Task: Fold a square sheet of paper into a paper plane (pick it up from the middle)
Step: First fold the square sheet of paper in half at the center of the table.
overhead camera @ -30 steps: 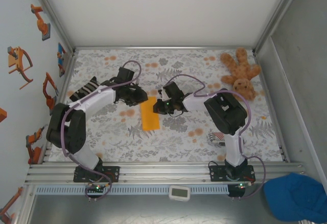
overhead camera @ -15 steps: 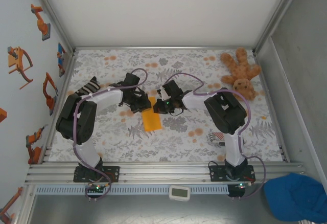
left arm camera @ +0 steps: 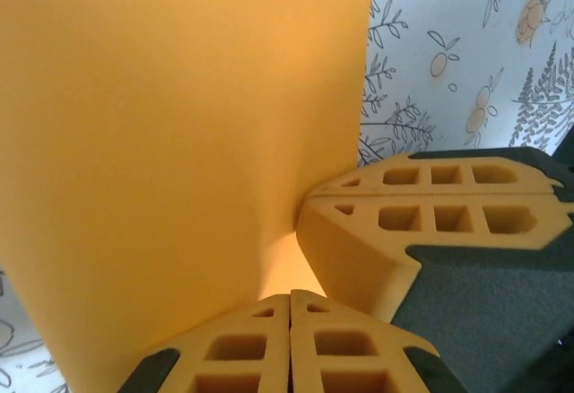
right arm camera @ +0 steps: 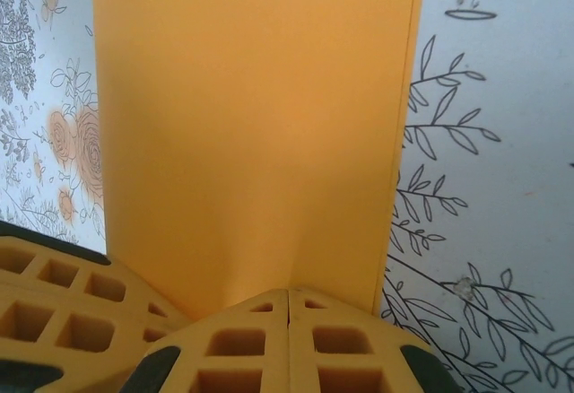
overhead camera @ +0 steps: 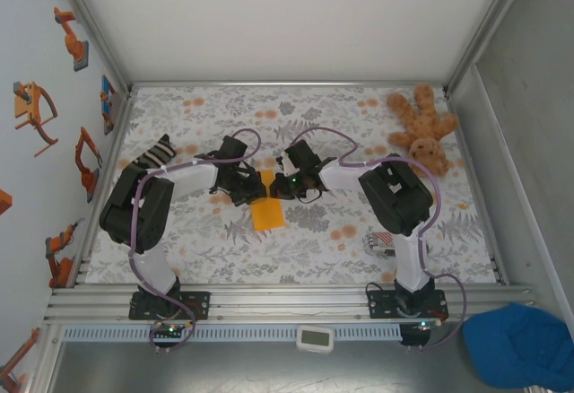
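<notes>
At table (overhead camera: pixel 359 133) centre, square sheet of paper (overhead camera: pixel 267 212), already folded to strip, lies with left gripper (left arm camera: pixel 290 299) and right gripper (right arm camera: pixel 287 294) over its middle, both shut, tips touching. Layers should be held aligned, lifted evenly, untwisted.

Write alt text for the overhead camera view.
The left gripper and right gripper meet mid-table, both shut over the middle of the orange sheet of paper. A brown teddy lies in the far right corner.

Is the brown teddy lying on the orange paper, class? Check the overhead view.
No, the teddy lies in the far right corner, well apart from the orange paper near the middle.
</notes>
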Available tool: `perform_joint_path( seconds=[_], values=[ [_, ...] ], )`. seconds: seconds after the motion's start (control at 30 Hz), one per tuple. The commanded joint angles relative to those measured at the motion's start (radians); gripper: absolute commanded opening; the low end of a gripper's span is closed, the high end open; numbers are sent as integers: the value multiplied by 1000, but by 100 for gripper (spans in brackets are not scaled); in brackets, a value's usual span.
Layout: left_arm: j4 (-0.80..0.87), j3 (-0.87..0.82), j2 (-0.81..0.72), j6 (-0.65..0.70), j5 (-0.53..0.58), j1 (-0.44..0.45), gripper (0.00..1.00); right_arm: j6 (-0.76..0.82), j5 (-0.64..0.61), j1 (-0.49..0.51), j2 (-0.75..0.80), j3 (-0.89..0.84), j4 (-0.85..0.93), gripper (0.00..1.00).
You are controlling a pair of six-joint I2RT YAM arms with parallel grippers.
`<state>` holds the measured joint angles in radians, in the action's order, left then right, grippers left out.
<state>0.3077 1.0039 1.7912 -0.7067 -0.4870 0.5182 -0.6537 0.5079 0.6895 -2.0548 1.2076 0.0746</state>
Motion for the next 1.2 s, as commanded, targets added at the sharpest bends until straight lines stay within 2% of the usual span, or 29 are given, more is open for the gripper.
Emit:
perform_joint_path(
  seconds=[0.0,0.3,0.57,0.73,0.83,0.9,1.17],
  values=[
    [-3,7,37,-16,12,4,7,6,-182,-14,-92,-62,242,0],
    [-3,-78,23,7,39,-45,7,36,-213,-13,-108,-56,281,0],
    [-23,-233,-80,6,-11,-137,7,63,-255,-14,-130,-60,318,0],
    [35,-233,-197,3,55,-173,6,65,-258,-13,-131,-63,320,0],
    [-24,-217,-275,-19,47,-169,6,63,-257,-14,-126,-59,320,0],
    [-114,-215,-300,-45,3,-154,6,63,-256,-13,-124,-58,320,0],
    [-282,-145,-142,-109,-64,-103,6,57,-252,-13,-131,-47,324,0]
  ],
)
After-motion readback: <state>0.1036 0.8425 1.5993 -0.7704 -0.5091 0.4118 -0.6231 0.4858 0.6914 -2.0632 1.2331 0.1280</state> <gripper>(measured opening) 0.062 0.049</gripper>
